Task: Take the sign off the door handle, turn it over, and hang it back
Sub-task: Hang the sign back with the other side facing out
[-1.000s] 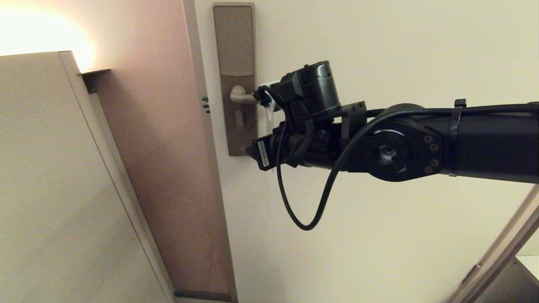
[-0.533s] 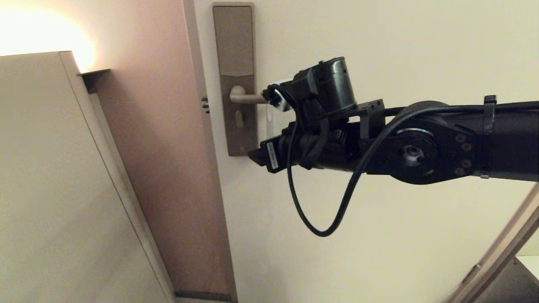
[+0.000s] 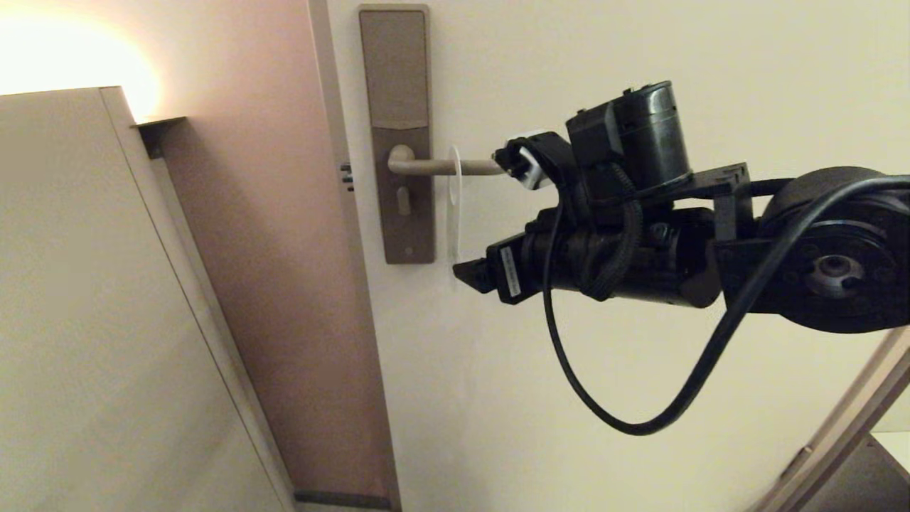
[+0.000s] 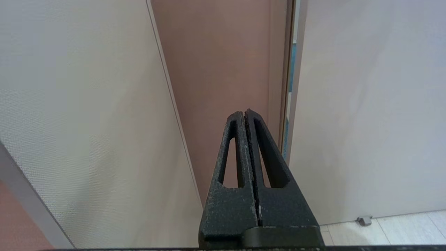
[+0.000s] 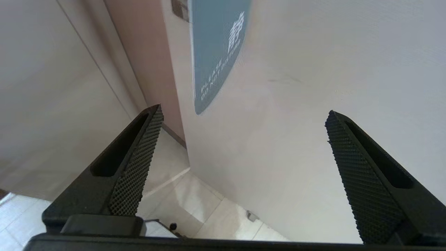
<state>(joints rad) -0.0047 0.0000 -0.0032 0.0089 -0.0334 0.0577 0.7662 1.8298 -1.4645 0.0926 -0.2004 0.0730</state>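
The sign (image 3: 453,206) hangs on the door handle (image 3: 434,167), edge-on in the head view as a thin white strip. In the right wrist view its teal-blue "DO NOT DISTURB" side (image 5: 216,45) faces the camera, standing out from the door. The handle sticks out from the brown lock plate (image 3: 395,71). My right gripper (image 3: 473,274) is open and empty, just right of the sign's lower end and below the handle; its jaws stand wide apart in the right wrist view (image 5: 244,111). My left gripper (image 4: 245,113) is shut and empty, parked low, facing the door frame.
A beige panel (image 3: 85,284) stands at the left, with the pinkish-brown door frame (image 3: 284,213) between it and the cream door (image 3: 640,57). A door stop (image 5: 251,216) sits on the tiled floor below.
My right arm has drawn back to the right, away from the lock plate. The handle and the sign hanging on it, hidden behind the wrist before, now show.
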